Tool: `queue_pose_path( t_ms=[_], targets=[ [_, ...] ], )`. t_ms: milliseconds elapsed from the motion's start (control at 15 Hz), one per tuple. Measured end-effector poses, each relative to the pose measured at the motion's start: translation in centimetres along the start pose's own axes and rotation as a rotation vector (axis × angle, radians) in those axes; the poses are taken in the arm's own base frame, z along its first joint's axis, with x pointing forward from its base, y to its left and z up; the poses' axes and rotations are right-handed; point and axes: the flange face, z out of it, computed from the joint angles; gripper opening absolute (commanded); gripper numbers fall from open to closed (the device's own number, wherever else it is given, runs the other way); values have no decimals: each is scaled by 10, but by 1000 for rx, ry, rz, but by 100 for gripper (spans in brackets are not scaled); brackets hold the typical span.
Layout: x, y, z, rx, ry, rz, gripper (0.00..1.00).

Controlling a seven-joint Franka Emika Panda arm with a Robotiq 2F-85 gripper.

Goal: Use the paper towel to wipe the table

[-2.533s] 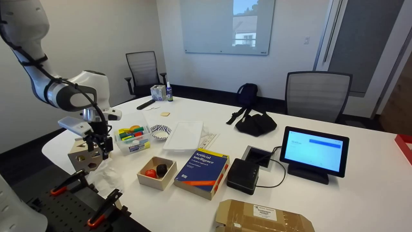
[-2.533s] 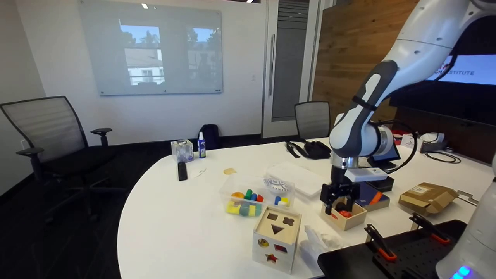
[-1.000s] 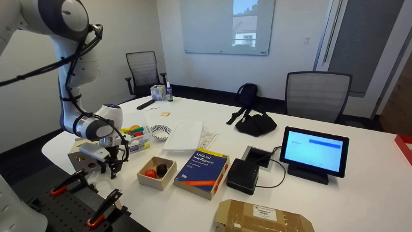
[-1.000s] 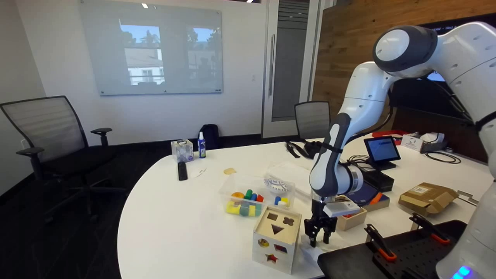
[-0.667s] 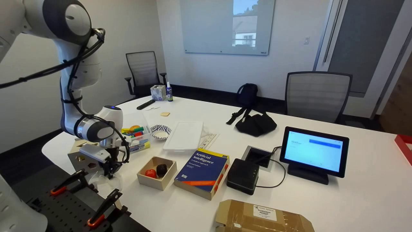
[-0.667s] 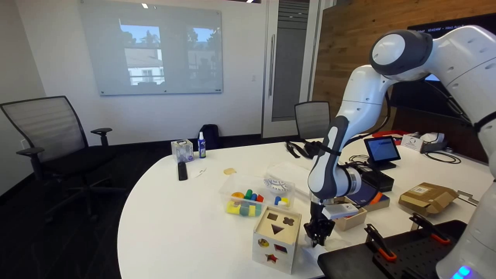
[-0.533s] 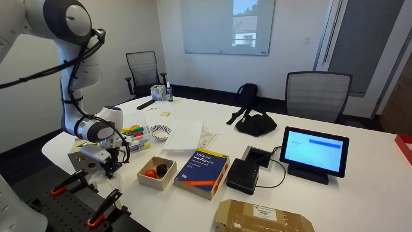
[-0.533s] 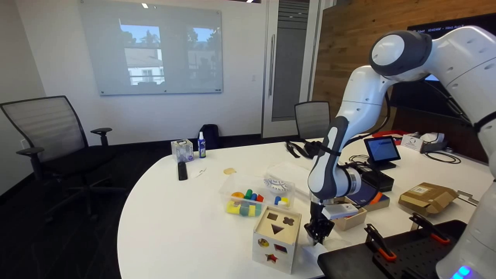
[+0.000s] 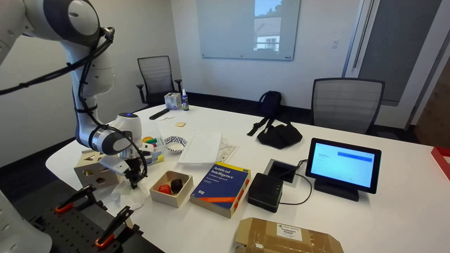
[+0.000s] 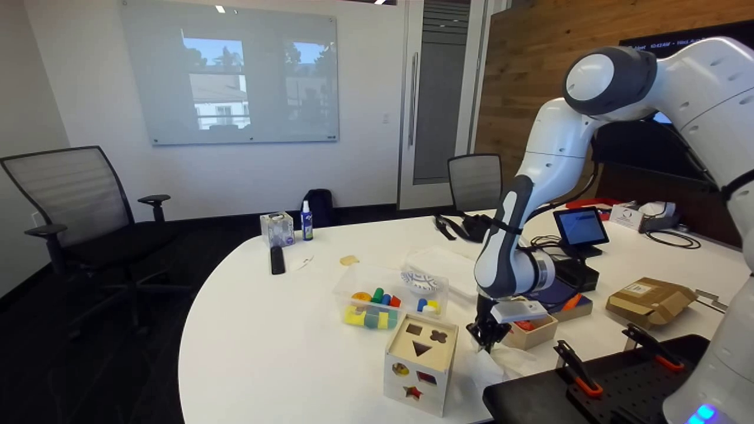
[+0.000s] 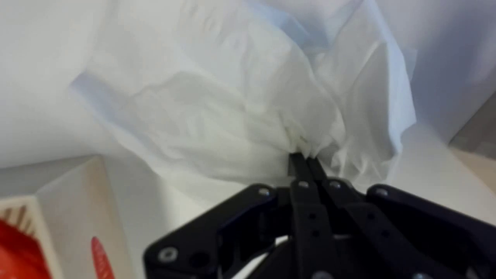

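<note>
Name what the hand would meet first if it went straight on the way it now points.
Pointing down, the hand would likely first meet the paper towel it grips, then the table beneath; any gap there can't be judged.

Soft, even light brightens the white table [image 10: 265, 347] in both exterior views, while the floor [image 10: 118, 365] falls almost to black. Pale window reflections [image 10: 215, 82] lie across the whiteboard [image 10: 265, 88], and the screen [image 9: 342, 163] glows. Near the edge, the door [image 9: 400, 52] leans outward. In my wrist view focus is softer: the wooden box [image 11: 79, 209] is blurred, my fingers [image 11: 298, 166] are dark, and bluish shadow pools in the folds of the paper towel [image 11: 217, 131].
</note>
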Motion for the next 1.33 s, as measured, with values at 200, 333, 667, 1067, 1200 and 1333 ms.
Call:
queue_pose_path(
  t_ms=[200, 333, 667, 1067, 1200, 1333],
  targets=[
    [14, 17, -15, -7, 70, 57, 0],
    [20, 21, -23, -7, 104, 86, 0],
    [35, 21, -33, 3, 191, 157, 0],
    [76, 30, -35, -8, 271, 226, 0],
    [86, 26, -32, 2, 283, 233, 0],
    [92, 18, -27, 18, 285, 241, 0]
  ],
)
